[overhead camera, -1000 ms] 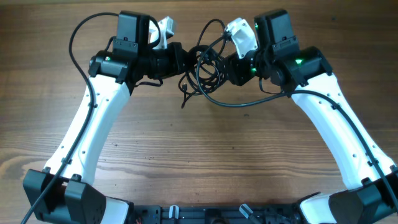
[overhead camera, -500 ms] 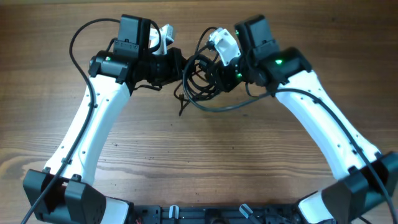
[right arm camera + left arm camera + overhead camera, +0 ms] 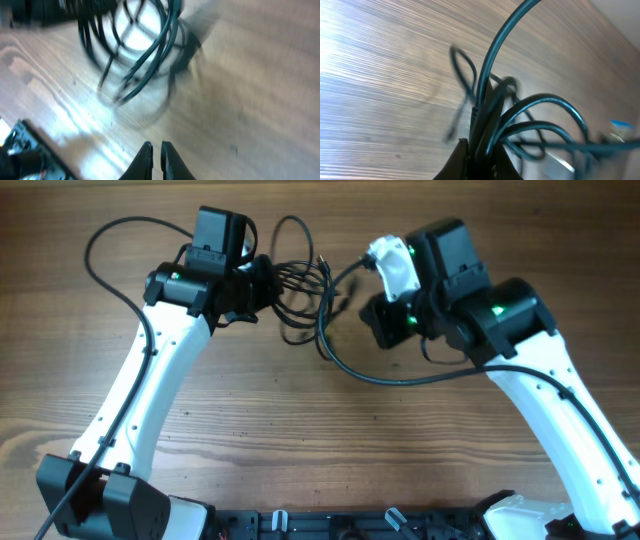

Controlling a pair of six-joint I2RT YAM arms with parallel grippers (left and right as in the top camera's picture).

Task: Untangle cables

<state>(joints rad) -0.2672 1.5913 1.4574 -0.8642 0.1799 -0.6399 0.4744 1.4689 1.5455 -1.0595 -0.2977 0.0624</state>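
Cables [image 3: 290,277]: black, in a looped bundle near the far edge of the wooden surface [image 3: 300,440], about midway along it. My left gripper [image 3: 479,150]: jaws pinching several strands, loops fanning out beyond. My right gripper [image 3: 155,147]: jaws pressed nearly together, nothing between them, clear of the bundle on its right-edge side.

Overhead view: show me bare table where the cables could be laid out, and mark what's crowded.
Widest bare patch: the table between the two arms, below the right arm's thick cable. Also bare: far-right wood above the right arm. Crowded: top centre, where the left gripper clamps the cables beside the right gripper.
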